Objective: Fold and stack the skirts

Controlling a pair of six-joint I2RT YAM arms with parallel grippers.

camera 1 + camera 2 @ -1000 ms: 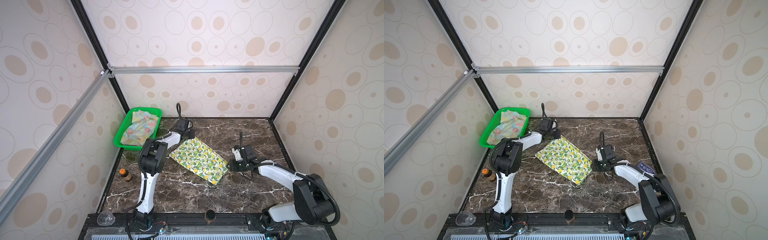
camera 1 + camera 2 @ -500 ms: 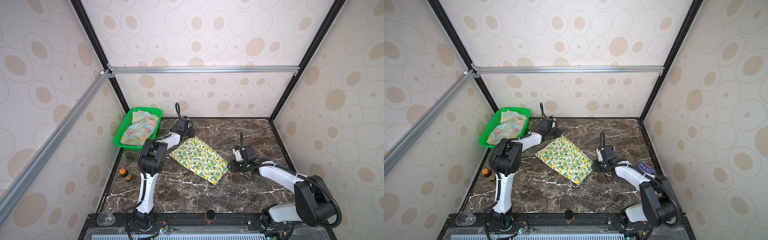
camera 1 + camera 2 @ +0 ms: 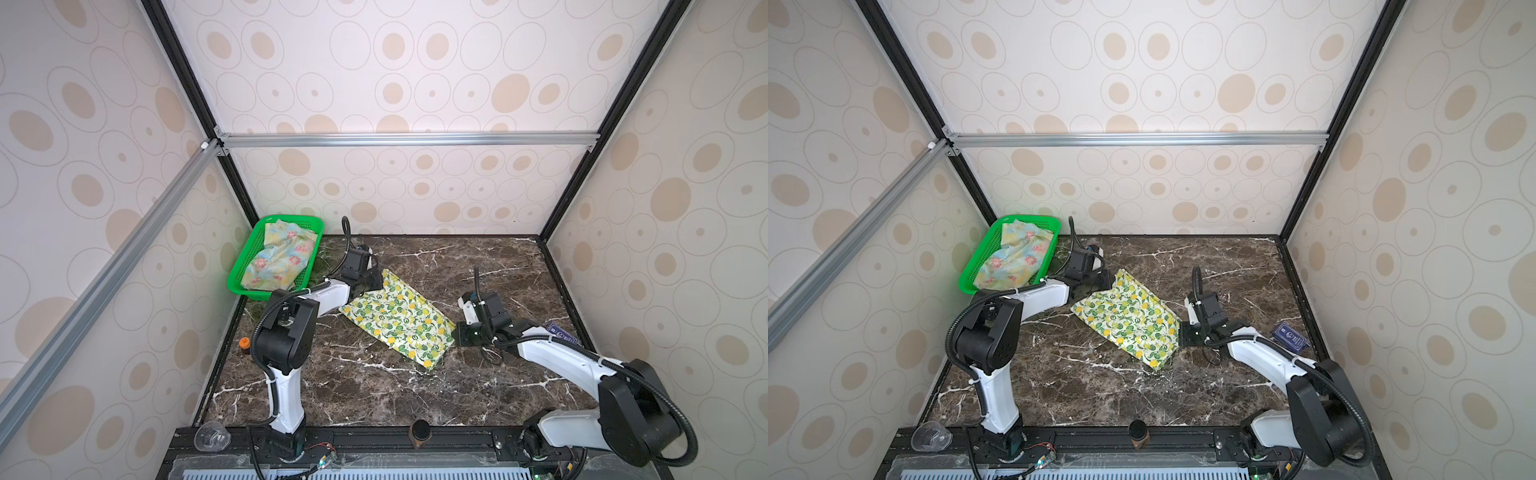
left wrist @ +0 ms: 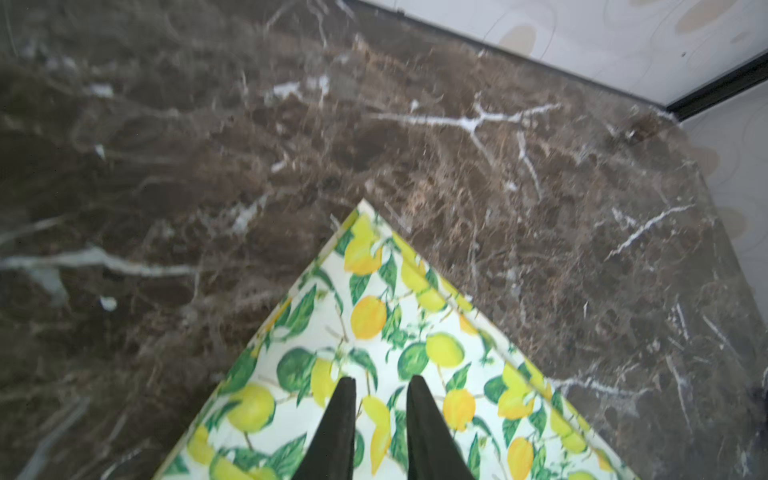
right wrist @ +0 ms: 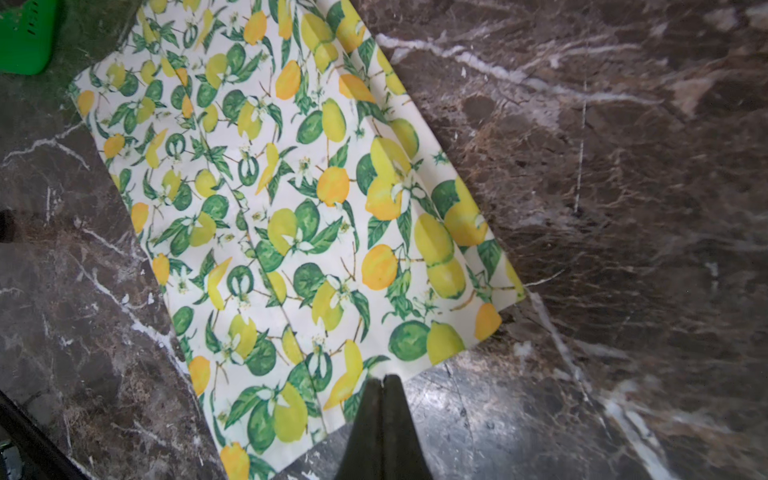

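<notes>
The cream lemon-print skirt lies folded flat, slanting across the middle of the marble table. The pastel flowered skirt sits crumpled in the green basket at the back left. My left gripper hovers low over the lemon skirt's far left corner, open, with print showing between its fingers. My right gripper is shut, tips pinched together on the hem at the lemon skirt's right edge.
A small orange-capped bottle stands by the left wall. A clear cup and a dark cylinder sit on the front rail. A blue card lies near the right wall. Enclosure walls close in three sides.
The right gripper has crept slightly toward the lemon skirt and shut at its edge. The left gripper opened at the far corner and has since narrowed. The skirt itself lies as before.
</notes>
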